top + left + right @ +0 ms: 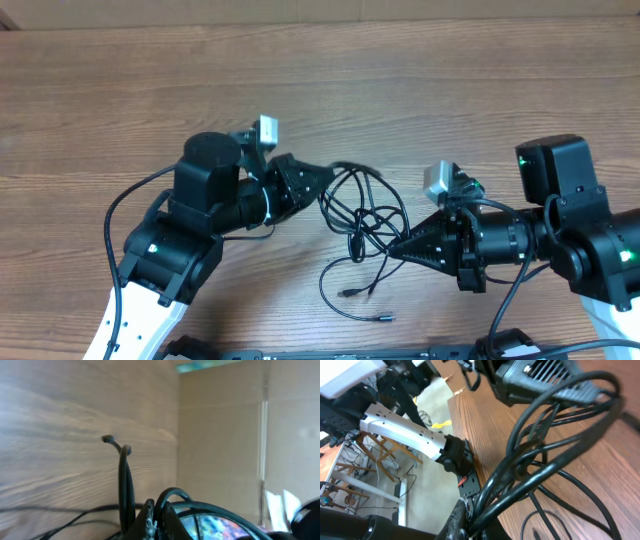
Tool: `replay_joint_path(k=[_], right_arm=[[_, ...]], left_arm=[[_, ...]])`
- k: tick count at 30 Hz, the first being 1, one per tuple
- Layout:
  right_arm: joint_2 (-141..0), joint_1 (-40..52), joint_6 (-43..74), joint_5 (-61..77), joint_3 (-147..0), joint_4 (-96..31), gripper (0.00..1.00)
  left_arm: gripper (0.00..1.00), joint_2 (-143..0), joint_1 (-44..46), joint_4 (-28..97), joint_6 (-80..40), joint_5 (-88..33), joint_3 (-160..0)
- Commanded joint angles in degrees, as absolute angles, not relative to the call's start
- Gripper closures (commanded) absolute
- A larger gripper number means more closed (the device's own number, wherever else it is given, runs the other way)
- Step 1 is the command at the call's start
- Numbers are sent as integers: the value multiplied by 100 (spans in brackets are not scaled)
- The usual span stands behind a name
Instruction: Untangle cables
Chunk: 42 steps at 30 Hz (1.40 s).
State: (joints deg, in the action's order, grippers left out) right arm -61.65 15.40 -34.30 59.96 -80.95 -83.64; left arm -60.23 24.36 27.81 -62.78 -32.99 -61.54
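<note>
A tangle of thin black cables (358, 215) is held up above the wooden table between my two grippers, with loose ends and small plugs (348, 293) trailing toward the front. My left gripper (328, 177) is shut on a cable loop at the tangle's upper left; the left wrist view shows the cable (172, 494) pinched between its fingertips (158, 517). My right gripper (392, 250) is shut on cable strands at the tangle's right; the right wrist view shows thick strands (530, 467) running out of its jaws (472, 525).
The wooden table (420, 90) extends behind the tangle. A cardboard wall (220, 435) stands at the far edge. The table's front edge and a black mounting plate (470, 482) show in the right wrist view.
</note>
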Motion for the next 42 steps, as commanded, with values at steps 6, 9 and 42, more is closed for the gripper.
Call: replay_joint_path(k=[6,9,42], right_arm=[[-6158,1575,-3385,6090,-8132,-7738,96],[-6368,1568,-2668,5437,-8134,-7295,96],[-6462,1581,-3929,6187,-8134,-8656,96]], left_arm=[[96,-6226,3653,1782,-6692,-2899,-6198],[96,-6265,3765,1796,-6687,-2934,-6198],[0,-6219,2648,2751,-1636,-3011,-6200]])
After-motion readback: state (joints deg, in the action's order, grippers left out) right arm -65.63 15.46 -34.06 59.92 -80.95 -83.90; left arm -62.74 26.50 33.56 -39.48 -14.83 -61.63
